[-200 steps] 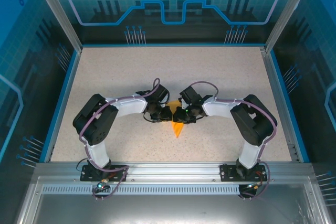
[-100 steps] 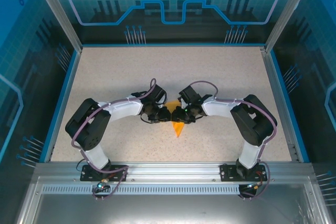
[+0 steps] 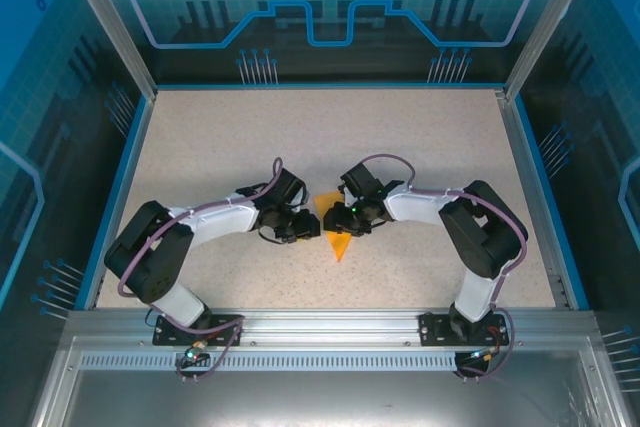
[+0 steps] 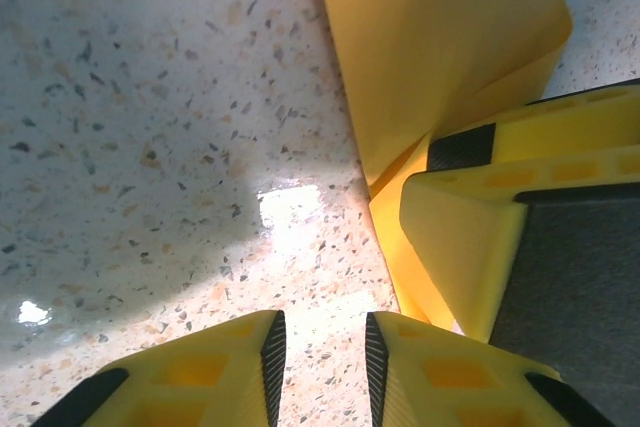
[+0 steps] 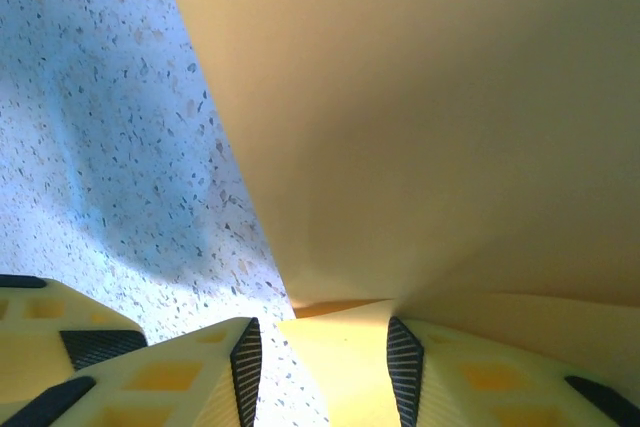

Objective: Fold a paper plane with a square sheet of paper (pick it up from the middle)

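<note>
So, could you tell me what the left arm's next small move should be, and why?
Probably ease the left gripper rightward to the edge of the orange paper. Its jaws stand slightly apart over bare table, holding nothing, while the right gripper stands part open at the folded sheet; a hold seems needed for the next crease.

Your top cam sits above and behind the arms, looking down on the whole table [image 3: 200, 137], bases at the bottom edge. Both wrist cams ride low, almost on the surface, looking out past their own fingertips: left gripper [image 4: 320, 347], right gripper [image 5: 325, 357]. All three views share the square sheet of paper [image 3: 339, 245] mid-table.
</note>
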Robot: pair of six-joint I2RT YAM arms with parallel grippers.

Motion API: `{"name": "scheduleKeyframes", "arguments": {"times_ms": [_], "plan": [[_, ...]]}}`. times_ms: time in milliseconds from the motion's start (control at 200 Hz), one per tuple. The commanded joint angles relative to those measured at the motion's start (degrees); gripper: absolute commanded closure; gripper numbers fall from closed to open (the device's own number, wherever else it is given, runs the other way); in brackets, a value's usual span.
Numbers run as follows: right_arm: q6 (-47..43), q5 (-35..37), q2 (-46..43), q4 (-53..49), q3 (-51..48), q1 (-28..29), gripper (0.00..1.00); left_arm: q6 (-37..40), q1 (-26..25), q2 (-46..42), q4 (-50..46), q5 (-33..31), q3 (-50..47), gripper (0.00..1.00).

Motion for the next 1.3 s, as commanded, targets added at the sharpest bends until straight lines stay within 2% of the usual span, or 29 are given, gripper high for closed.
{"name": "scheduleKeyframes", "arguments": {"times_ms": [0,330,685,1110,1295], "plan": [[1.6,2.6,0.1,-2.1,-0.8,0.5,0.58,-1.7,0.2,-0.3,3.1,2.3,-1.1,0.7],[2.7,3.6,-1.1,-1.9,-2.4,0.1,0.66,-1.4,-0.2,3.5,5.3,3.0,0.7,0.73],[2.5,3.9,-1.9,-1.7,-3.3,-0.2,0.82,1.0,-0.3,5.7,3.2,1.0,6.0,0.74],[2.4,4.0,-2.9,-1.1,-4.2,-0.6,0.87,5.7,0.7,16.2,-3.0,-0.9,17.8,0.77],[2.6,4.2,-3.5,-1.0,-4.2,-1.0,0.87,6.2,1.0,19.2,-4.1,-1.7,19.6,0.79]]}}
